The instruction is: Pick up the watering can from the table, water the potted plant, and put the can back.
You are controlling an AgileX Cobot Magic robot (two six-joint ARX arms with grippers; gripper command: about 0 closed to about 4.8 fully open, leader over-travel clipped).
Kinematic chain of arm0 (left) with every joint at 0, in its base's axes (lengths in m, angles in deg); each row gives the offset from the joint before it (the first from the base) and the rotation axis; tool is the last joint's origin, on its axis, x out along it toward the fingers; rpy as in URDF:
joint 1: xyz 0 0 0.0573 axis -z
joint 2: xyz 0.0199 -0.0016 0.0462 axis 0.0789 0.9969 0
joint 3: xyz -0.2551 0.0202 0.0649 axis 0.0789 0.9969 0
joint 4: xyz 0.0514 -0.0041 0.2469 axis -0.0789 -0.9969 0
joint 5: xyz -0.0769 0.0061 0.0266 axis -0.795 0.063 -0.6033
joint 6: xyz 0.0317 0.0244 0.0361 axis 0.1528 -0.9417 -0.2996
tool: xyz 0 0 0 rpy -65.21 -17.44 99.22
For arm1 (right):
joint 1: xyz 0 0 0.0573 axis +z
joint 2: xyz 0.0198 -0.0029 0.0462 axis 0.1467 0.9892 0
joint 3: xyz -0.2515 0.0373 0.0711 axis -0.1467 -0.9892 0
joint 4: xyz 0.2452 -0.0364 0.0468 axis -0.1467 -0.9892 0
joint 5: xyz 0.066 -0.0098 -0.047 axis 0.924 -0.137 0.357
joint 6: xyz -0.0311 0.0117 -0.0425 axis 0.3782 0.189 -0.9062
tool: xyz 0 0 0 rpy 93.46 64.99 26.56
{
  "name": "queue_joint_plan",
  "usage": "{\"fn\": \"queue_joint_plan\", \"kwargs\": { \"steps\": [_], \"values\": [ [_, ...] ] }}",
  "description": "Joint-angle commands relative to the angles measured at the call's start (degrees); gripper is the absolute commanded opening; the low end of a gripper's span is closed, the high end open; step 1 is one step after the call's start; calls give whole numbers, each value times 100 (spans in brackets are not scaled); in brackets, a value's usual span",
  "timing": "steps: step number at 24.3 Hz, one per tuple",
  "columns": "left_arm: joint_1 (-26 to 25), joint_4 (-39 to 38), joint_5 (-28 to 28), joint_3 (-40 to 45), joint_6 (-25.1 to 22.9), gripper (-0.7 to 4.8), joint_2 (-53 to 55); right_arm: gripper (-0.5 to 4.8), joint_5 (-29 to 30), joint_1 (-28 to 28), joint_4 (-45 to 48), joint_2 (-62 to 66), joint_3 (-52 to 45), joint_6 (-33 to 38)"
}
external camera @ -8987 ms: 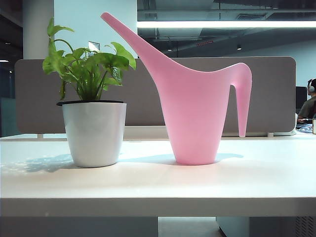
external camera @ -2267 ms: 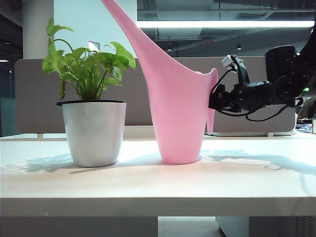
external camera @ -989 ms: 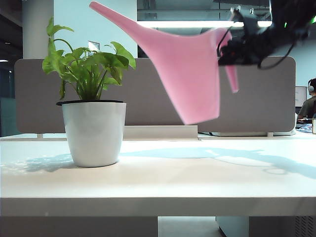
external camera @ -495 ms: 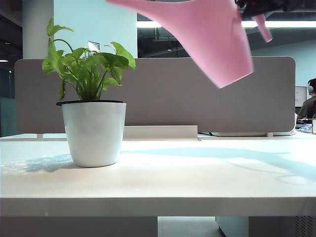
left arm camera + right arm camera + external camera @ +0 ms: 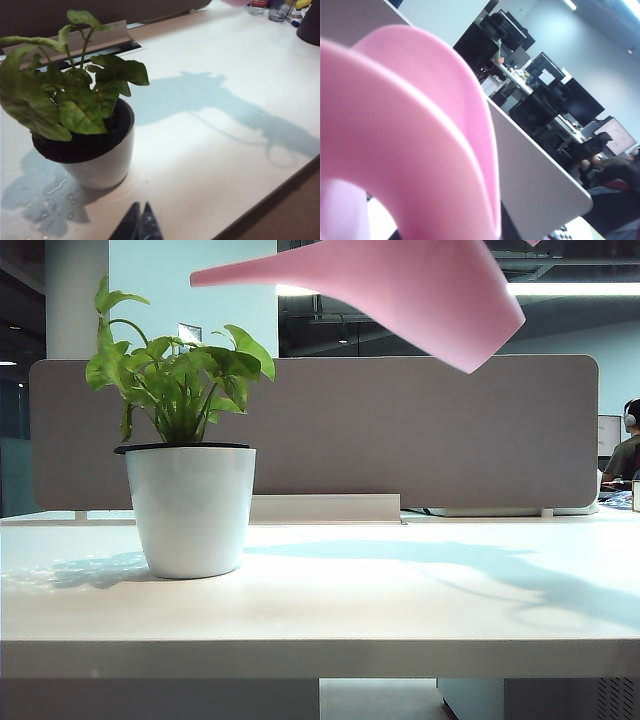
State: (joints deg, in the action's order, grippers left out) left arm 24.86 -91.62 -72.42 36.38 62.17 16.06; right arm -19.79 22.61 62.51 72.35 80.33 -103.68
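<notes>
The pink watering can (image 5: 420, 290) hangs high above the table (image 5: 400, 600), tipped over so its long spout (image 5: 240, 272) lies about level. The spout tip is over the potted plant (image 5: 190, 500). In the right wrist view the can's curved handle (image 5: 420, 150) fills the picture from very close. My right gripper holds the can there; its fingers are hidden behind the pink plastic and it is above the exterior view. My left gripper (image 5: 140, 206) is shut and empty, well above the table, about level with the top of the plant.
A grey partition panel (image 5: 400, 430) runs along the back of the table. Water drops (image 5: 50, 200) lie on the tabletop beside the pot. The table's edge (image 5: 270, 195) shows in the left wrist view. Bottles and small items (image 5: 272, 7) stand at the far corner.
The can has risen further and tipped, its spout swinging down to level toward the plant. The right arm has gone up out of the exterior view. The plant has not moved.
</notes>
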Motion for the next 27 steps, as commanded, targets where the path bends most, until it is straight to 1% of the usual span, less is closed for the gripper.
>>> {"fn": "queue_joint_plan", "kwargs": {
  "steps": [1,3,11,14,21,23,27],
  "values": [
    [0,72,-24,-13,-4,3,-7,-7,-76,13,81,-271,116,-223],
    [0,74,-24,-13,-4,3,7,-7,-74,13,-87,-404,116,-378],
    [0,76,-24,-13,-4,3,9,-7,-59,96,-203,-472,116,-444],
    [0,74,-24,-13,-4,3,15,-7,-81,195,-407,-470,116,-737],
    [0,74,-24,-13,-4,3,15,-7,-219,232,-581,-455,116,-761],
    [0,72,-24,-13,-4,3,15,-7,-229,232,-691,-452,114,-1005],
    [0,72,-24,-13,-4,3,15,-7,-278,232,-697,-442,114,-1110]
  ]
}}
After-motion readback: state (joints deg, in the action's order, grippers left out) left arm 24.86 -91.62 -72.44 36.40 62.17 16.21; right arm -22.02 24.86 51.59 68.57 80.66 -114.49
